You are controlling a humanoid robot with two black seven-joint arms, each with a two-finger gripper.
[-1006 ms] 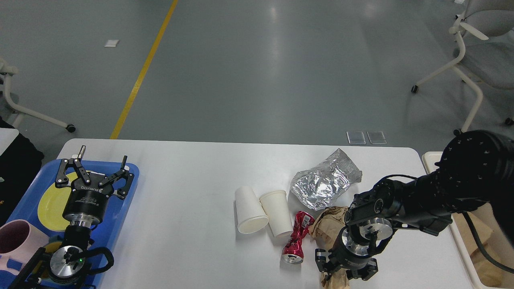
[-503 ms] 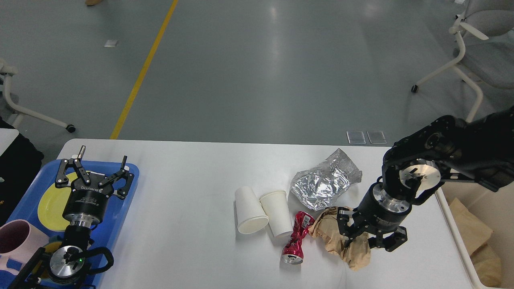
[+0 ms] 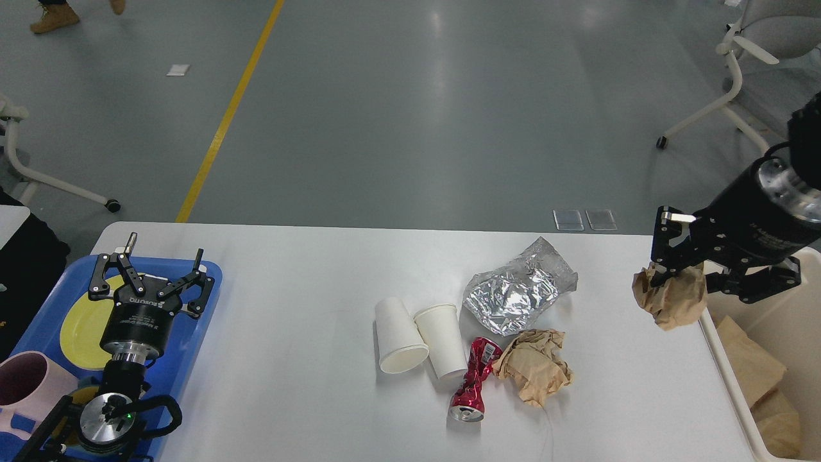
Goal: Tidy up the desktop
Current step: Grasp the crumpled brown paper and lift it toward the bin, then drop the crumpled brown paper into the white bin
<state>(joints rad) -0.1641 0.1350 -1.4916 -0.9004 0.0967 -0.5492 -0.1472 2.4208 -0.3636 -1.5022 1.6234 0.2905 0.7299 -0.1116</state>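
Note:
The white desktop (image 3: pixel 295 282) carries two paper cups (image 3: pixel 420 342) lying on their sides, a crumpled foil bag (image 3: pixel 518 294), a crushed red can (image 3: pixel 473 380) and a crumpled brown paper (image 3: pixel 533 366). My right gripper (image 3: pixel 680 277) hangs above the desktop's right edge, shut on a second brown paper wad (image 3: pixel 670 296) that dangles below its fingers. My left gripper (image 3: pixel 149 273) is open over the blue tray (image 3: pixel 205 308) at the left, holding nothing.
The blue tray holds a yellow plate (image 3: pixel 80 324) and a pink mug (image 3: pixel 29 385). A cream bin (image 3: pixel 766 359) with brown paper inside stands just right of the desktop. White chairs (image 3: pixel 750 77) stand on the grey floor behind.
My right gripper has lifted a brown paper wad from the front of the desktop and carried it up and right toward the bin. The left arm has not moved.

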